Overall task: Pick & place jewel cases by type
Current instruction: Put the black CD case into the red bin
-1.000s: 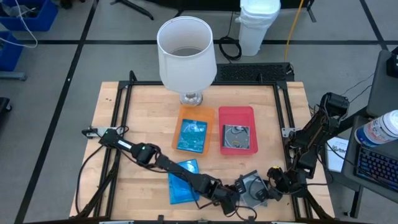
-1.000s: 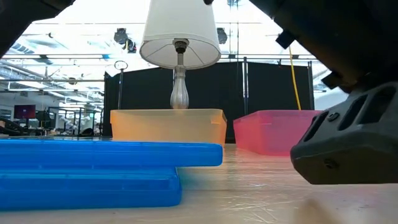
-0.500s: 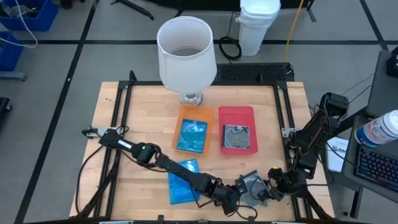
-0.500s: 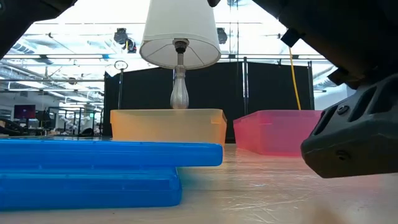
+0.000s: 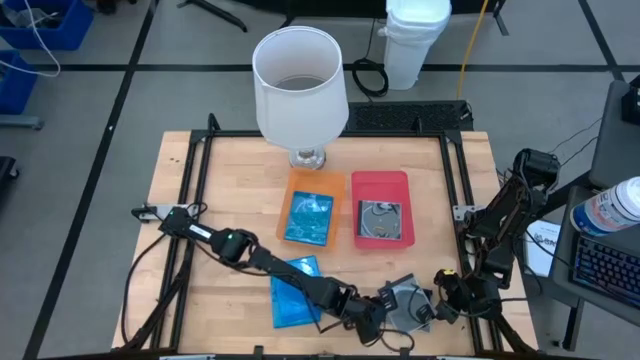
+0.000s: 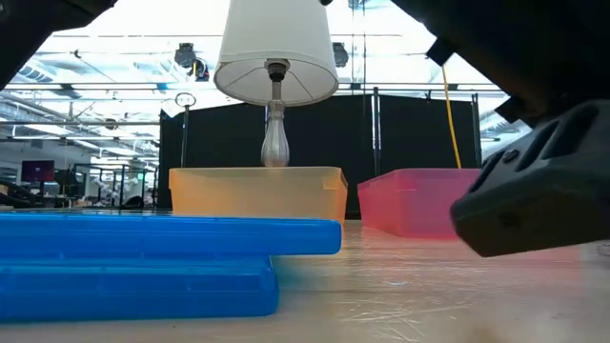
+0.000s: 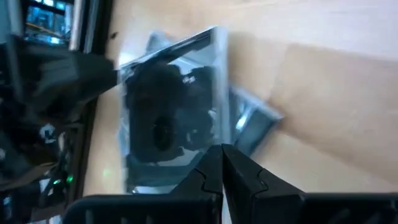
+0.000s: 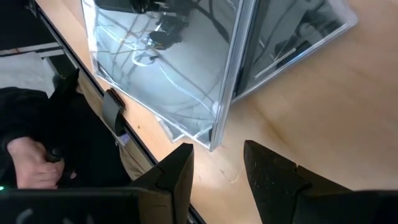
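Two clear jewel cases (image 5: 402, 299) lie overlapped near the table's near edge, between my two grippers. My left gripper (image 7: 222, 152) is shut, and its tips stand at the edge of the upper clear case (image 7: 171, 106). My right gripper (image 8: 216, 155) is open, with a corner of the upper clear case (image 8: 214, 140) just ahead of the gap. Two blue jewel cases (image 5: 295, 291) lie stacked to the left of the clear ones, also in the low view (image 6: 162, 257). One more blue case lies in the orange tray (image 5: 313, 184), and a clear one in the red tray (image 5: 381, 183). My left gripper's shut fingertips (image 7: 214, 163) point at the upper clear case's edge (image 7: 217, 134), coming down at a slant from the table's left. I cannot tell whether they touch it. My right gripper touches nothing.
A white lamp (image 5: 300, 85) stands at the far edge behind the trays. A black frame rail (image 5: 195, 200) runs along the table's sides. The table's near edge (image 8: 124, 134) lies right beside the clear cases. A person's hand (image 8: 28, 158) shows below that edge.
In the low view the dark gripper body on the right has risen a little. Which arm it belongs to does not show. The cases have stayed where they were.
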